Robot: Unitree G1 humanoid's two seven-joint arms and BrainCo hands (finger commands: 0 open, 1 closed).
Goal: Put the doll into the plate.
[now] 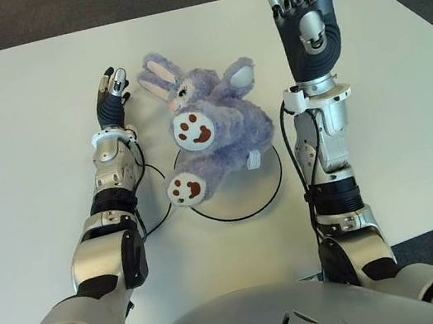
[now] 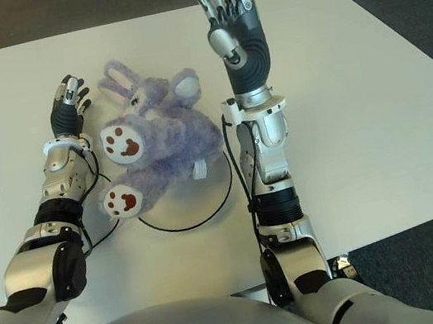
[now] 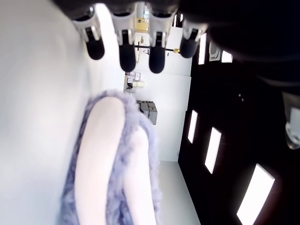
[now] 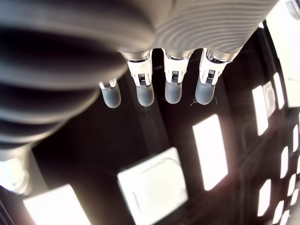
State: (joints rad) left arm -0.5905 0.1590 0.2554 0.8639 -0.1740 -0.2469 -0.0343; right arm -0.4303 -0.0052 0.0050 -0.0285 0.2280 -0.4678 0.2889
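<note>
left hand: low over the worktop just left of the doll's head, fingers straight and relaxed, holding nothing; whether it touches the doll cannot be told.
right hand: raised well above the worktop to the right of the doll, palm toward the camera, fingers extended side by side, empty.
doll: purple plush rabbit with white soles and brown paw prints, lying on its back, feet toward the robot, head and ears pointing away and to the left.
plate: flat white disc with a thin dark rim, under the doll's body and legs; the head and ears reach past the rim.
worktop: white, carrying plate and doll.
floor: dark, around the worktop.
</note>
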